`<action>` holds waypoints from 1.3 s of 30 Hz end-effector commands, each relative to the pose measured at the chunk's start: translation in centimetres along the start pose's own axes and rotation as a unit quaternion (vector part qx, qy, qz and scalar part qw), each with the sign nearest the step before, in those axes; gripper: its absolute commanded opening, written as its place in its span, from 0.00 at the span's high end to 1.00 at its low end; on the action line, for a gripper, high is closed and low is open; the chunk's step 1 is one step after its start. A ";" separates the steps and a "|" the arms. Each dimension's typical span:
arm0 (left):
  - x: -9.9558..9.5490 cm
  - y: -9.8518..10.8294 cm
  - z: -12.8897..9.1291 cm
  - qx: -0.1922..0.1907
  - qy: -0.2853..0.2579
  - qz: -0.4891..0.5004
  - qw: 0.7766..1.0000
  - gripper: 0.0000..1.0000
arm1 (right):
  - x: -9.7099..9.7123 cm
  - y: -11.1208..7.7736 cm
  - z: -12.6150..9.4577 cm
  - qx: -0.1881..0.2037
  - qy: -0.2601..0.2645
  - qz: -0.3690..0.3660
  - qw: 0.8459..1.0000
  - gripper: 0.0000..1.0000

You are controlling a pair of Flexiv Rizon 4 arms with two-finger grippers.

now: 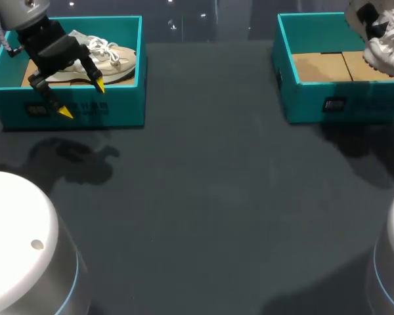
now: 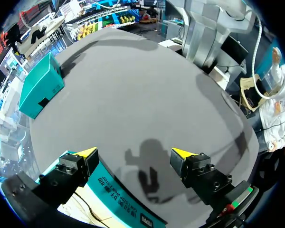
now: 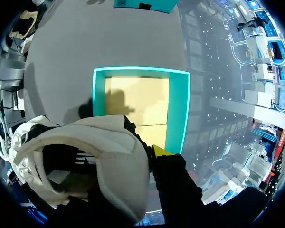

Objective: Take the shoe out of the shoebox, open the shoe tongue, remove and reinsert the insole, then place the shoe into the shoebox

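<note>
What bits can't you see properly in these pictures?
Head view: the white shoe is cut off by the picture's edge.
Head view: the left pincer covers part of the beige shoe.
Right wrist view: the white shoe's inside is too dark to show an insole.

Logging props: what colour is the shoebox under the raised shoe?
The shoebox is teal outside, tan cardboard inside; head view shows it best.

My left hand (image 1: 83,99): black and blocky, two black fingers with bright yellow pointed tips.
My left wrist (image 1: 20,12): silver-grey casing, a thin pale cable (image 1: 1,33) beside it.
My finger blocks (image 2: 204,173): black, with screws.
My right finger (image 3: 173,175): black, yellow tip.
My bases (image 1: 16,223): white domes, grey sides, a blue ring.
</note>
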State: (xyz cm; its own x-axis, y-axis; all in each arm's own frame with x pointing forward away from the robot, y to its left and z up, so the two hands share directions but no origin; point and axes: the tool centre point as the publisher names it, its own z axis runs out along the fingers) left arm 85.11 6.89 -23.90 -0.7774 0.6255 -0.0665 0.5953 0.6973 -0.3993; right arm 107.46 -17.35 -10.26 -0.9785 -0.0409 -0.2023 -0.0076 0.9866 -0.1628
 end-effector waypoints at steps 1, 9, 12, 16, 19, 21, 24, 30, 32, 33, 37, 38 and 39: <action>0.1 0.0 -0.1 -0.001 0.000 0.000 1.000 0.00 | -1.3 -1.4 0.9 -0.029 0.005 -0.002 1.000 1.00; 0.1 0.0 -0.1 -0.001 0.000 0.000 1.000 0.00 | -1.3 -1.4 0.9 -0.029 0.005 -0.002 1.000 1.00; 0.1 0.0 -0.1 -0.001 0.000 0.000 1.000 0.00 | -1.3 -1.4 0.9 -0.029 0.005 -0.002 1.000 1.00; 0.1 0.0 -0.1 -0.001 0.000 0.000 1.000 0.00 | -2.5 -3.7 2.7 -0.028 0.005 0.027 0.999 1.00; 0.1 0.0 -0.1 -0.001 0.000 0.000 1.000 0.00 | -3.3 -4.8 3.5 -0.029 0.004 0.034 0.999 1.00; 0.1 0.0 -0.1 -0.001 0.000 0.000 1.000 0.00 | -3.8 -5.5 3.9 -0.031 0.001 0.034 0.999 1.00; 0.1 0.0 -0.1 -0.001 0.000 0.000 1.000 0.00 | -4.3 -6.5 4.9 -0.040 0.006 0.034 0.999 1.00; 0.1 0.0 -0.1 -0.001 0.000 0.000 1.000 0.00 | -2.6 -8.3 6.8 -0.051 0.014 0.179 0.983 1.00; 0.1 0.0 -0.1 -0.001 0.000 0.000 1.000 0.00 | -1.4 -9.1 7.3 -0.055 0.015 0.246 0.968 1.00; 0.1 0.0 -0.1 -0.001 0.000 0.000 1.000 0.00 | -0.8 -9.6 7.5 -0.050 0.020 0.280 0.958 1.00; 0.1 0.0 -0.1 -0.001 0.000 0.000 1.000 0.00 | 1.5 -11.2 7.7 -0.066 0.012 0.375 0.925 1.00; 0.1 0.0 -0.1 -0.001 0.000 0.000 1.000 0.00 | 1.8 -11.2 7.4 -0.065 0.018 0.387 0.920 1.00; 0.1 0.0 -0.1 -0.001 0.000 0.000 1.000 0.00 | 1.8 -11.2 7.4 -0.065 0.018 0.387 0.920 1.00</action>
State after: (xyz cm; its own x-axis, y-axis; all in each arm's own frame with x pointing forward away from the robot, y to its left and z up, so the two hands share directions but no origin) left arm 85.11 6.91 -23.90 -0.7776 0.6252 -0.0666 0.5950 0.6975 -0.3994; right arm 109.32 -29.43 -16.27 -0.8781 0.4512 -0.1590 0.4530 0.8911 0.0271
